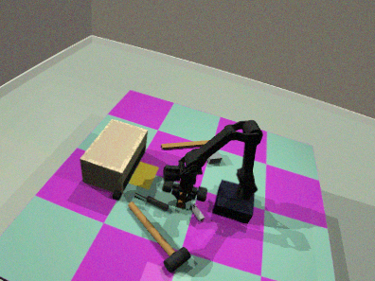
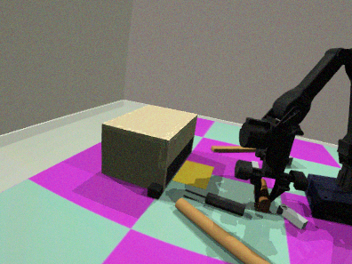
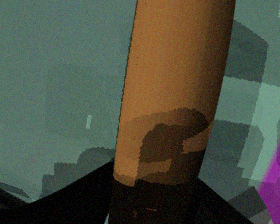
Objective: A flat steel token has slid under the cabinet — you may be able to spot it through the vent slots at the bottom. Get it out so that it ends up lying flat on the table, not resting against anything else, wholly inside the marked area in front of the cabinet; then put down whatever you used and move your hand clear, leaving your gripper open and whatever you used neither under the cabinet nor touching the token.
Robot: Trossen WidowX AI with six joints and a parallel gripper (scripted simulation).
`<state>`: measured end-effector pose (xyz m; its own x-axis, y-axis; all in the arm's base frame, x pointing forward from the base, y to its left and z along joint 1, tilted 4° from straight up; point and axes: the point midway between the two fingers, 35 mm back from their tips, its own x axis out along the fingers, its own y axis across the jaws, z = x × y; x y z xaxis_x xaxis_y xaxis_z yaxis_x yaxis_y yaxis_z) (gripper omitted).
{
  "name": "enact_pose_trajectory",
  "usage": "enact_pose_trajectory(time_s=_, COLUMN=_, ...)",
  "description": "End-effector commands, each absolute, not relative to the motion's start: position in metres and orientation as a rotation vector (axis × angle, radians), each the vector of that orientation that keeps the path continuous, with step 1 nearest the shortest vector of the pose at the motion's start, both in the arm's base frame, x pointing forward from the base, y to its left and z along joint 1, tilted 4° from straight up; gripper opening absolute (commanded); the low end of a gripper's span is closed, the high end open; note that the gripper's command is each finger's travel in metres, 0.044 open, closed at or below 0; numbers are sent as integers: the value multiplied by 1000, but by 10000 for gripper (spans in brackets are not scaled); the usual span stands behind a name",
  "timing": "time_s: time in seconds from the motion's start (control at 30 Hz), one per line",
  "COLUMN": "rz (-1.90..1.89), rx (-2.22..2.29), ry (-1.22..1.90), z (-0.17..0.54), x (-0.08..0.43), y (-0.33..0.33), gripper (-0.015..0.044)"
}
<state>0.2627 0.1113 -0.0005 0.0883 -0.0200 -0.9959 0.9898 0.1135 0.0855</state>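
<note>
My gripper [image 1: 182, 199] [image 2: 267, 198] points down at the table in front of the cabinet, and its fingers are closed around the orange handle [image 2: 263, 190] [image 3: 169, 85] of a small hand tool. In the wrist view the handle fills the middle, with a dark finger on each side at the bottom. The tan cabinet [image 1: 114, 152] [image 2: 147, 146] stands to the left on short dark feet. The yellow marked area [image 1: 144, 175] [image 2: 194, 173] lies on the table in front of it. The steel token is not visible in any view.
A black-handled screwdriver [image 1: 156, 202] [image 2: 224, 202] and a long wooden mallet [image 1: 151, 228] [image 2: 218, 230] lie near the marked area. A small grey piece [image 1: 198, 213] [image 2: 293, 216] lies by the arm's base [image 1: 233, 200]. A wooden stick [image 1: 182, 145] [image 2: 231, 148] lies behind.
</note>
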Motion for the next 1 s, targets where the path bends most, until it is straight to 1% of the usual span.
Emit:
enact_pose_trajectory(time_s=0.0, rz=-1073, rx=1149, ry=1177, z=0, x=263, y=111, gripper=92)
enact_pose_trajectory(time_s=0.03, rz=-1073, rx=1149, ry=1177, z=0, x=263, y=111, gripper=85)
enact_pose_trajectory(time_s=0.13, rz=-1073, rx=1149, ry=1177, z=0, x=263, y=111, gripper=7)
enact_pose_trajectory(time_s=0.17, rz=-1073, rx=1149, ry=1177, z=0, x=263, y=111, gripper=0)
enact_pose_trajectory(time_s=0.97, rz=-1072, rx=1147, ry=1185, z=43, x=248, y=112, gripper=0)
